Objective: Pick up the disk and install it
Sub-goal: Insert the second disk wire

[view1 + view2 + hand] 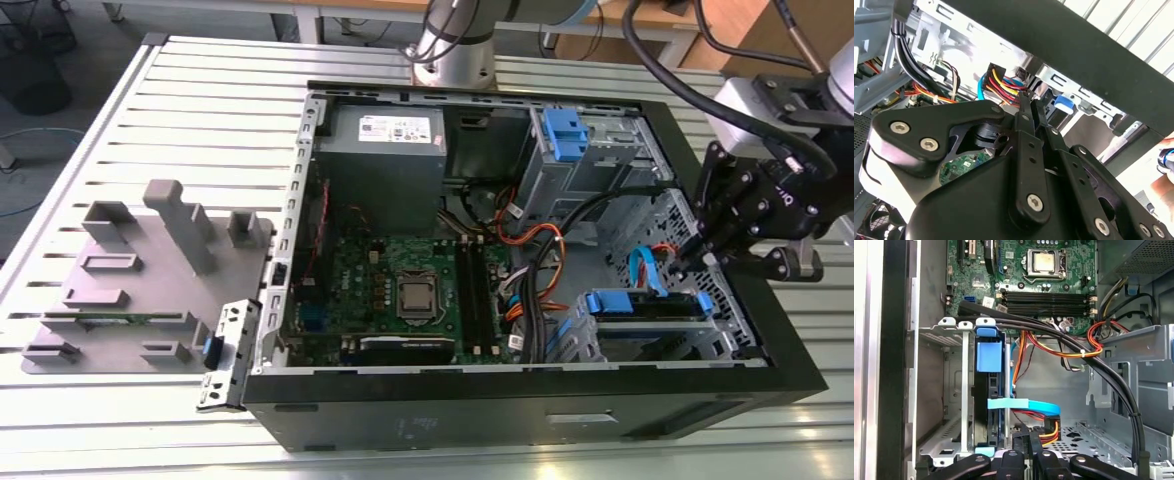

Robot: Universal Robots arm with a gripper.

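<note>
The disk (pixel 650 304) sits inside the grey drive cage (pixel 587 335) at the near right corner of the open computer case, its blue bracket showing on top. In the first wrist view the disk (pixel 989 357) stands edge-on in the cage slot, blue bracket tab towards the motherboard. My gripper (pixel 675 268) hangs inside the case just above and beside the disk, fingers close together with nothing between them. In both wrist views the fingertips (pixel 1026 107) (pixel 1023 436) point at the red-yellow power plug and the light-blue data cable (pixel 1024 404) next to the disk.
Black and orange cable bundles (pixel 1069 342) run across the case beside the cage. The motherboard (pixel 400 285) fills the left part of the case floor, the grey power supply (pixel 387 135) the far corner, and a second blue-tabbed cage (pixel 567 135) stands at the far right. A grey fixture (pixel 140 270) lies outside on the slatted table.
</note>
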